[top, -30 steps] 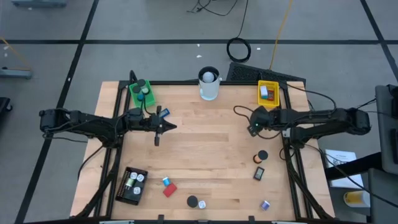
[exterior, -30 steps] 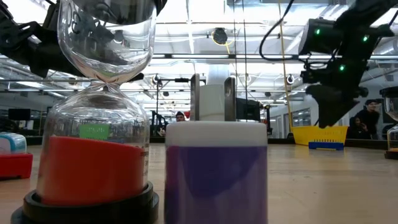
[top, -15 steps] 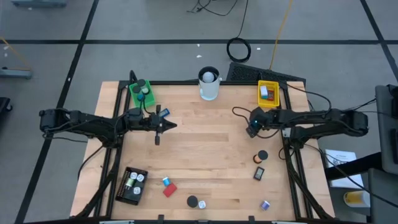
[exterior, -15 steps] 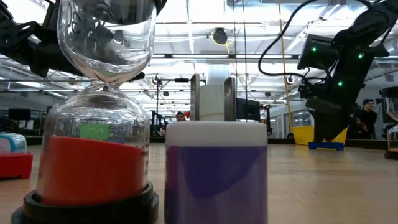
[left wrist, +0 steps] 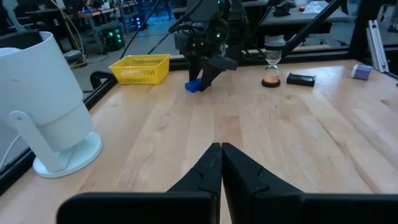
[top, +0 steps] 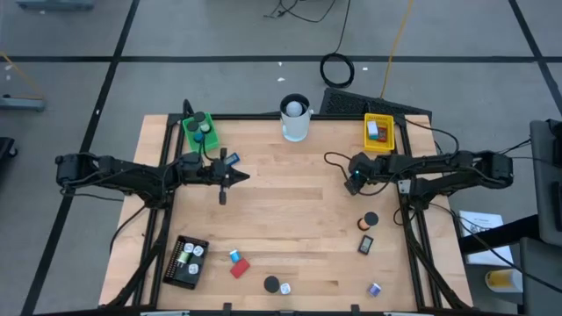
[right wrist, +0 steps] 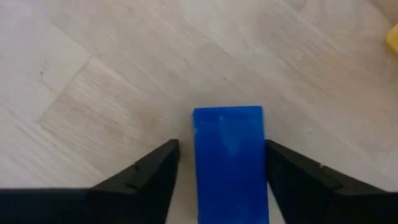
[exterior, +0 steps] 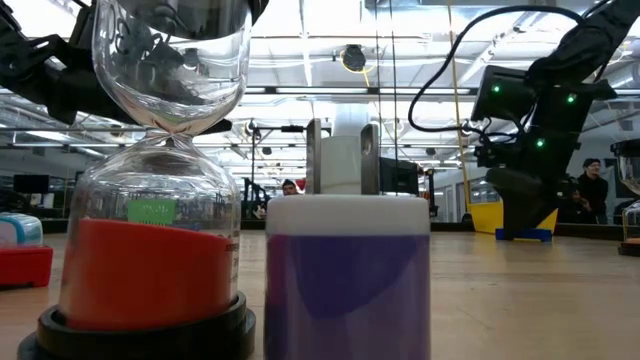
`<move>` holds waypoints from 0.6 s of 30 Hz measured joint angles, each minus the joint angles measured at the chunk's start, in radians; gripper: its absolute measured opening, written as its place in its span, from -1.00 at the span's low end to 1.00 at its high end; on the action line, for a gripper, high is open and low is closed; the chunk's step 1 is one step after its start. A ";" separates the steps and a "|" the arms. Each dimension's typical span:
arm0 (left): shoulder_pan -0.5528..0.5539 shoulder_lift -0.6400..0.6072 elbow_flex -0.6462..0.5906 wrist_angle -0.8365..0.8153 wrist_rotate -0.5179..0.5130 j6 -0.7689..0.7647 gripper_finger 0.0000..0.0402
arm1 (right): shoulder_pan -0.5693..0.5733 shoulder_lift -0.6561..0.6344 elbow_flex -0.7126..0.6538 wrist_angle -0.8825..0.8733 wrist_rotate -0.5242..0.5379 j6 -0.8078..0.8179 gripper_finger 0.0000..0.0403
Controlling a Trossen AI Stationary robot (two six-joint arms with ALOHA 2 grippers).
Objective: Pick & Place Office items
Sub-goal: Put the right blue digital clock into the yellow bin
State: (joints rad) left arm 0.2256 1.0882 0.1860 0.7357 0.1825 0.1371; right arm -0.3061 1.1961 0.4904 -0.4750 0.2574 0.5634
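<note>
Blue block, between right gripper fingers, small gaps

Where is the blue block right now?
The blue block lies on the table's right side, between the right gripper's open fingers, just in front of the yellow tray.

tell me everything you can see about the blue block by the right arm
The blue block is a plain, smooth rectangular piece, solid blue and plastic-looking, with no markings visible. It lies flat on the wooden table, near the yellow tray. The right tool sits over it with its fingers open on either side, a thin gap showing along each side. From the left arm's camera it shows at the tip of the right arm, resting on the tabletop.
</note>
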 joint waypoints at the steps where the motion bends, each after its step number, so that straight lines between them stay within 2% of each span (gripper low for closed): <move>1: 0.000 0.000 0.000 0.000 0.000 0.000 -0.89 | 0.000 -0.002 -0.001 -0.003 -0.001 0.003 0.00; 5: 0.000 0.000 -0.013 0.043 0.000 0.041 -0.94 | 0.000 -0.012 -0.002 -0.009 -0.001 0.016 -0.26; 8: 0.012 0.000 -0.075 0.221 0.008 0.035 -0.98 | 0.000 -0.032 0.008 -0.043 -0.007 0.027 -0.26; 11: 0.022 0.000 -0.143 0.341 0.053 0.024 -0.93 | -0.001 -0.072 0.047 -0.105 -0.008 0.029 -0.26; 14: 0.024 0.000 -0.171 0.353 0.128 0.019 -0.93 | -0.019 -0.118 0.105 -0.172 -0.001 0.054 -0.20; 18: 0.022 0.001 -0.163 0.330 0.250 0.039 -0.98 | -0.103 -0.151 0.185 -0.215 0.032 0.079 -0.18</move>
State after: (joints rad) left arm 0.2477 1.0889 0.0231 1.0657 0.4326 0.1757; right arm -0.4087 1.0449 0.6756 -0.6903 0.2899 0.6428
